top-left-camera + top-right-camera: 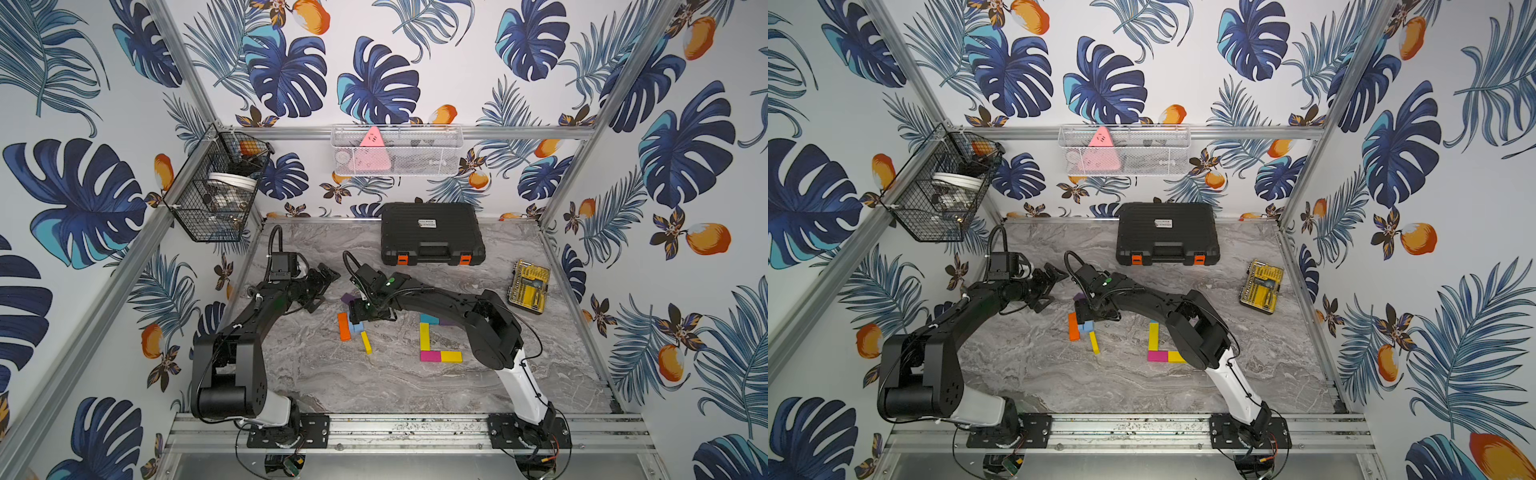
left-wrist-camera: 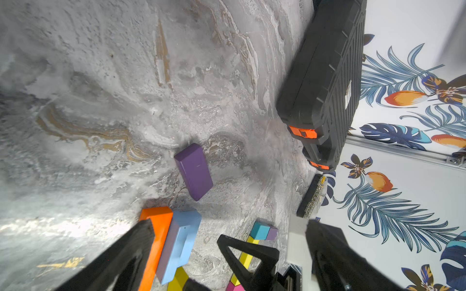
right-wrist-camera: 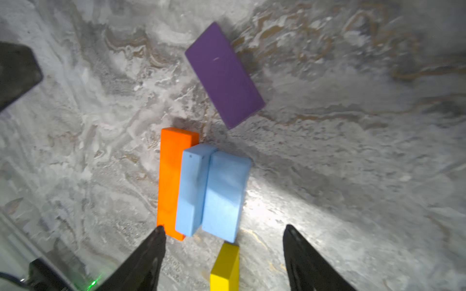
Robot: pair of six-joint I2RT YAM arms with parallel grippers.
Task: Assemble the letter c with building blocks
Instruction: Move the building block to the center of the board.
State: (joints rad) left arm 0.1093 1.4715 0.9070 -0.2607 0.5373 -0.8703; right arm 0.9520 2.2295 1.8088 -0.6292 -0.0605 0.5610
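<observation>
In both top views the right gripper [image 1: 359, 318] is hovering low over a loose cluster of building blocks [image 1: 1087, 326]: an orange block [image 1: 343, 327], two light blue blocks [image 1: 356, 328] pressed against it, a yellow block [image 1: 366, 342] at their five o'clock and a purple block [image 1: 347, 298] lying apart at twelve o'clock. At three o'clock of the cluster the letter C [image 1: 424, 337] is lying partly built: a long yellow spine, magenta and yellow along the foot, and teal starting the top stroke, which the right arm is partly covering. The left gripper [image 1: 322, 289] is hanging at ten o'clock of the cluster, jaws spread wide and empty. The left wrist view is showing more plainly a small purple piece [image 2: 272, 233] butting the teal block [image 2: 261, 230]. The right wrist view alone is showing the right jaws parted and holding nothing, framing the near ends of the orange and blue blocks, one fingertip [image 3: 159, 233] at the orange corner; touching or not, I cannot tell. I judge a pick for the top stroke is in hand; the next move is calling for centring on one block alone, since neighbours are crowding it.
</observation>
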